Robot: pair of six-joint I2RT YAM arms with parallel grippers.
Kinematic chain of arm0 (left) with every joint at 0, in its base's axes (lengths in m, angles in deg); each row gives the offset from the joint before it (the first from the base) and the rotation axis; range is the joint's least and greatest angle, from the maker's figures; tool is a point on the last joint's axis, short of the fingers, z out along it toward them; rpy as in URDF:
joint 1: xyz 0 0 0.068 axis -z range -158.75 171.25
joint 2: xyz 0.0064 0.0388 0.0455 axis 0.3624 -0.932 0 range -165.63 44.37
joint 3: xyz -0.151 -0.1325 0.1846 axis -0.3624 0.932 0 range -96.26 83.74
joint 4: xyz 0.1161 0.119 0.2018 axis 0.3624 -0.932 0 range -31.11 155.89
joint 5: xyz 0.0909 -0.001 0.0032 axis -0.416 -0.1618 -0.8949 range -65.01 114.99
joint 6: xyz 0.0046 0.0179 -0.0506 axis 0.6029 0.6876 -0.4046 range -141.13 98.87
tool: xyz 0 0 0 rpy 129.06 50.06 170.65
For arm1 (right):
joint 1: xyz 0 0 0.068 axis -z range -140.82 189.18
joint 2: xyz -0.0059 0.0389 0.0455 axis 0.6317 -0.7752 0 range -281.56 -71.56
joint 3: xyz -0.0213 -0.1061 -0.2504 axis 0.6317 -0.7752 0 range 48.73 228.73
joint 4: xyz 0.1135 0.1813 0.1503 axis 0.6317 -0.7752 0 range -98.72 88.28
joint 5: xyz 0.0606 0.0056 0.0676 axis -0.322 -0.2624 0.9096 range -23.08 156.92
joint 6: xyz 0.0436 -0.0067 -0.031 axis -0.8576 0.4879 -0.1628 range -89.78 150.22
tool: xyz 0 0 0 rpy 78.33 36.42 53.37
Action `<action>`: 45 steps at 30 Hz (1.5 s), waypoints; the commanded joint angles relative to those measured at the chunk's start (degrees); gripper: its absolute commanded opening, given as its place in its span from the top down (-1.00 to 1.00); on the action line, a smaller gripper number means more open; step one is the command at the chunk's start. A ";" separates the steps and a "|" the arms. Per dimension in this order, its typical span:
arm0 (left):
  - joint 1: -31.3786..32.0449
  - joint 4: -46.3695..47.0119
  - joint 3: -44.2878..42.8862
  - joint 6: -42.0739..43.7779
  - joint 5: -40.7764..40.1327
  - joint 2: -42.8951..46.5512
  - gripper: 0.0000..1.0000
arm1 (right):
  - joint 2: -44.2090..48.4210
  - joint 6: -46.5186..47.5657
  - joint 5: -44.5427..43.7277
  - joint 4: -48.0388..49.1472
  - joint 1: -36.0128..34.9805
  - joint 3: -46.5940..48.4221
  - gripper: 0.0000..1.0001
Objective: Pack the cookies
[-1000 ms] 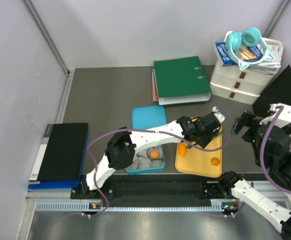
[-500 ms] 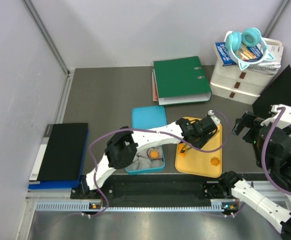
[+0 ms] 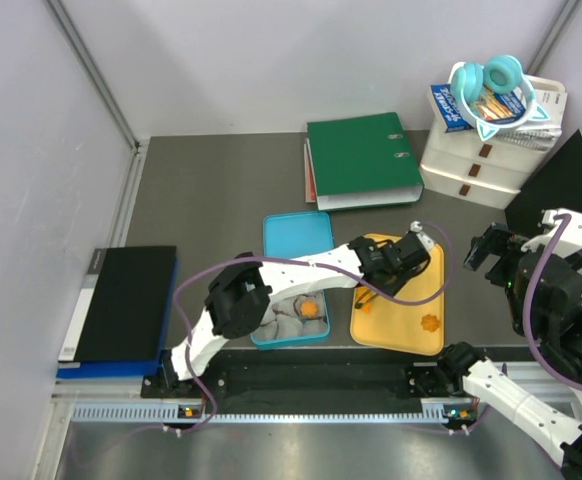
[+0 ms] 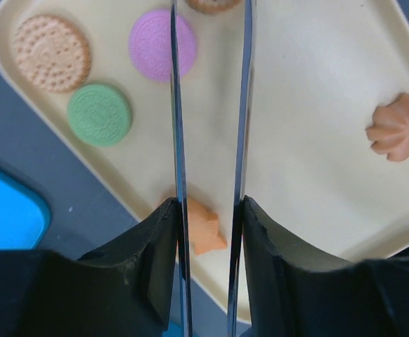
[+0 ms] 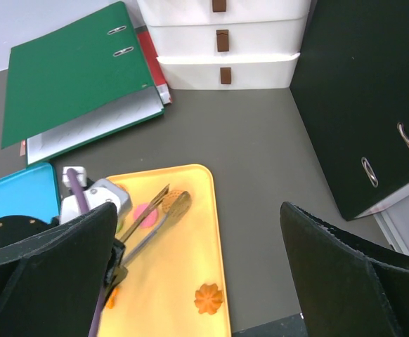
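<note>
I see a round pink cookie (image 4: 152, 44), a round green cookie (image 4: 100, 114) and orange flower-shaped cookies (image 4: 401, 128) lying on the flat yellow tray (image 4: 317, 84). My left gripper (image 4: 208, 207) pinches thin metal tongs (image 4: 245, 84) just above them. The right gripper (image 5: 199, 210) stands spread wide and empty.

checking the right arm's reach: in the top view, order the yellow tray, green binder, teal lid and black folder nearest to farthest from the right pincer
From the right pincer:
1. yellow tray, just to its left
2. green binder, at the back
3. teal lid, left of the tray
4. black folder, far left edge
</note>
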 commanded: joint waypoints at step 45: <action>5.47 -46.43 27.74 -40.41 -12.60 62.73 0.68 | -13.24 -1.23 12.84 16.94 -0.48 -8.70 -0.98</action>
